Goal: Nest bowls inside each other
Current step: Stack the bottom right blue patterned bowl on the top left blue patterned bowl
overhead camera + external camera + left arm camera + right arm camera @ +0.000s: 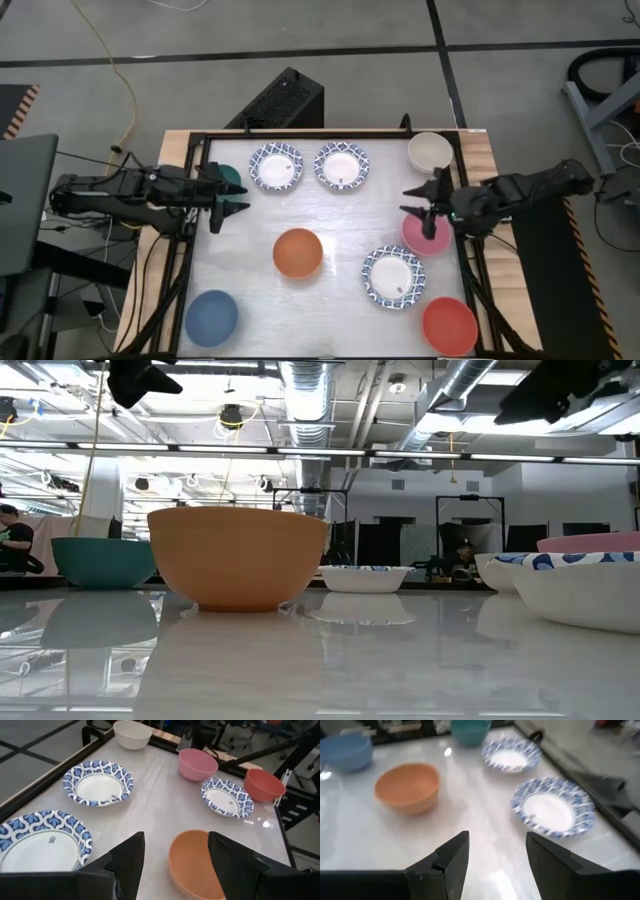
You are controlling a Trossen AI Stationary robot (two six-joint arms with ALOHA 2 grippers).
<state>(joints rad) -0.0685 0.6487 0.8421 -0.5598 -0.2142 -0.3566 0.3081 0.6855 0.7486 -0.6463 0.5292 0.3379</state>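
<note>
Nothing nested yet, all nine bowls sit apart on the table (250,310).

Near edge: blue bowl (211,317) at the near-left corner, red bowl (449,325) at the near-right corner.

Next row back: orange bowl (298,252) around mid-table, one blue-rimmed white bowl (394,277) to its right, pink bowl (424,233) by the right edge.

Far edge: green bowl (231,178) at the left, two blue-rimmed white bowls (276,166) (342,166) side by side, cream bowl (429,152) at the far-right corner.

Left end effector (228,196) hangs above the left edge beside the green bowl, fingers apart, empty. Right end effector (424,204) hangs above the right edge over the pink bowl, fingers apart, empty.

Handling, my read: small, light, rigid bowls, look like glossy plastic or melamine, so probably slick. Table is glossy too, so expect a bowl to skate if nudged sideways. Best hold is a rim pinch, one finger inside the wall, one outside, coming straight down. The patterned ones are shallow with wide flared rims, so less wall to pinch. The plain ones are deeper, easier grip.
</note>
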